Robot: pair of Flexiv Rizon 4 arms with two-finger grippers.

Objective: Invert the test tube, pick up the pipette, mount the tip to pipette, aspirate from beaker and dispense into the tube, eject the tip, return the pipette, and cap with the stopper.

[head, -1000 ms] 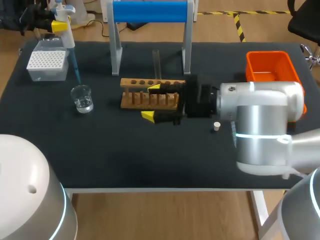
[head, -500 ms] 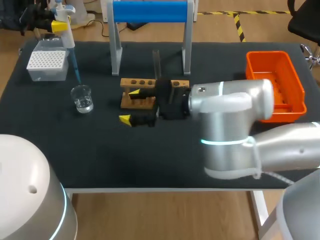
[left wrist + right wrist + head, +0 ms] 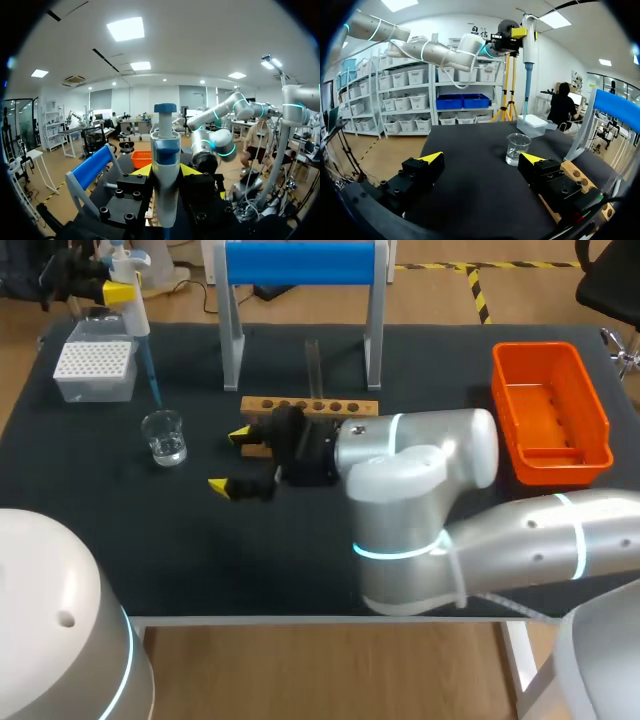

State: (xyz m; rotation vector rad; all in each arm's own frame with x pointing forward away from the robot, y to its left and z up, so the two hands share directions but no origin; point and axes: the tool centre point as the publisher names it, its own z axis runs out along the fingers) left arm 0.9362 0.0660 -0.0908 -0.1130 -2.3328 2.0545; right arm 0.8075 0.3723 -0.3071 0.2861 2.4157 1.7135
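While clamping the white-and-blue pipette [image 3: 135, 315] in the left gripper [image 3: 118, 288], keeping it still, raised above the table — holding the empty right gripper [image 3: 230, 460] spread, aside.

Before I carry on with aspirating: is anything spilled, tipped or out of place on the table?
Nothing stands out. The beaker is upright with no spill around it, the test tube stands straight at the wooden rack, and the tip box sits square. No stopper shows in any view.
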